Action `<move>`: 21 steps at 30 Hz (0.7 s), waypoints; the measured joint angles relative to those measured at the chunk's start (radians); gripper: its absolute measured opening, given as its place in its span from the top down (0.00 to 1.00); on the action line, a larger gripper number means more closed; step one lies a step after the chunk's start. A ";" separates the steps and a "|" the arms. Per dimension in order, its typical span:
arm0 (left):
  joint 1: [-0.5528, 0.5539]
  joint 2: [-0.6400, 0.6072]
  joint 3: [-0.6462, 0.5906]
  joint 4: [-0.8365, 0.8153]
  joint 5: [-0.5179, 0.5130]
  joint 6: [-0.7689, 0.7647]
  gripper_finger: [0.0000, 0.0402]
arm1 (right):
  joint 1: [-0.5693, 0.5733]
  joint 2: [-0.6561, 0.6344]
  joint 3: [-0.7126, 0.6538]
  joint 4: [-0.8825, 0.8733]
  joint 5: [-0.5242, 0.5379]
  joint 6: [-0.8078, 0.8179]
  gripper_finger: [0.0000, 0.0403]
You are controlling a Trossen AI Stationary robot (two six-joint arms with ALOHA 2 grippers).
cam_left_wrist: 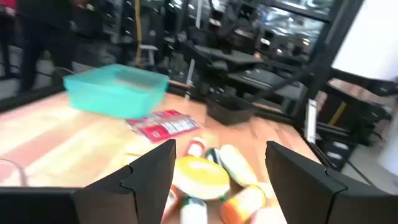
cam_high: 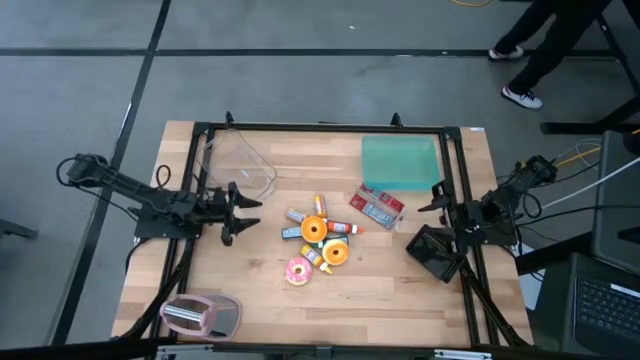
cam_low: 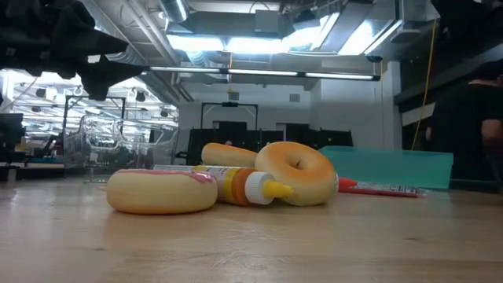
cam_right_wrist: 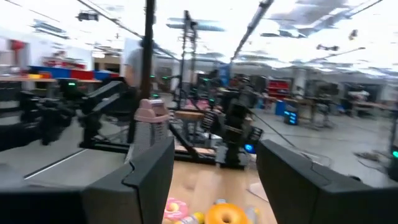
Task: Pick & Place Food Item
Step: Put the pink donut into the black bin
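Food items (cam_high: 318, 240) lie in a loose pile at the middle of the wooden desk (cam_high: 400, 290): a plain ring donut (cam_high: 335, 253), a second orange ring (cam_high: 314, 229), a pink frosted donut (cam_high: 298, 270) and some small bottles. Seen from desk level, the pink donut (cam_low: 162, 191) lies flat in front, the plain donut (cam_low: 297, 174) leans tilted behind it, and a squeeze bottle (cam_low: 244, 187) lies on its side between them, touching both.

The left fingers (cam_high: 238, 211) hang at about 9 o'clock of the pile, near it but apart, pointing toward it. They are spread wide and hold nothing; in the left wrist view the food (cam_left_wrist: 202, 173) shows in the gap between the two dark fingers (cam_left_wrist: 152, 171), farther out and untouched.

The right fingers (cam_high: 432, 203) wait at about 3 o'clock of the pile, well apart from it, near the desk's right edge. They too stand apart and empty; the right wrist view looks across past the fingers (cam_right_wrist: 149, 171) to the plain donut (cam_right_wrist: 225, 213) and the pink donut (cam_right_wrist: 175, 207).

A red snack packet (cam_high: 377, 207) lies flat at roughly 2 o'clock of the pile. A teal bin (cam_high: 400, 161) sits at the far right of the desk, a clear container (cam_high: 238, 162) at the far left, a black tray (cam_high: 434, 252) at the right edge, and a grater (cam_high: 198, 315) at the near left corner. A person's legs (cam_high: 530, 45) show on the floor beyond the desk.
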 joint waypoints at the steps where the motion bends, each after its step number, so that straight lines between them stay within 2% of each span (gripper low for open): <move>1: 0.003 0.006 0.000 0.001 0.013 -0.002 0.39 | -0.005 0.000 0.000 0.001 -0.030 -0.006 0.44; 8: 0.003 0.012 0.000 0.010 0.016 -0.018 0.39 | -0.013 0.000 0.000 0.016 -0.170 -0.027 0.44; 16: 0.003 0.012 0.000 0.010 0.030 -0.058 0.39 | -0.012 -0.001 0.000 0.016 -0.174 0.004 0.44; 21: 0.004 0.017 0.000 0.009 -0.173 -0.081 0.39 | -0.012 0.000 0.000 0.015 -0.108 -0.012 0.44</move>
